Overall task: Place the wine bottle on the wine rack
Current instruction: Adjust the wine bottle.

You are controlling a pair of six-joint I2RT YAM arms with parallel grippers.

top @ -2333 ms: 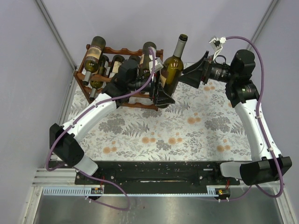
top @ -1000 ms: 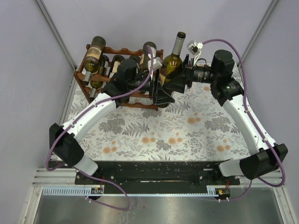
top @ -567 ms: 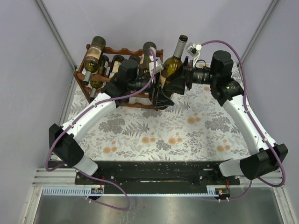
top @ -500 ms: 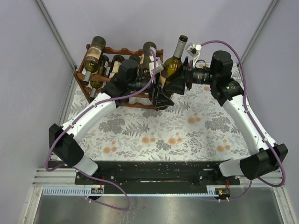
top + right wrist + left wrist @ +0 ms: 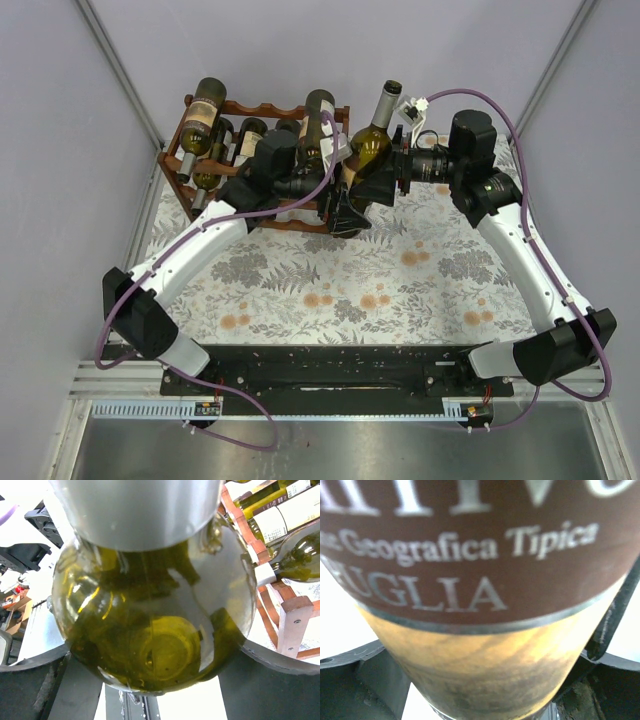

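Wine bottle [image 5: 367, 150]: glass, so judged heavy, rigid, slick and breakable; best gripped around the wide body, not the thin neck.
Left end effector [image 5: 346, 205]: its fingers flanked the labelled lower body; whether they were clamped or slack could not be told.
Right end effector [image 5: 380, 180]: clenched on the bottle's shoulder, with the glass bulging between both fingers.
Bottle position: tilted with the neck up, between the two end effectors; the base was hidden.
Wine rack [image 5: 292, 622]: just beside the held bottle, beyond the left end effector, carrying other bottles [image 5: 205, 105].
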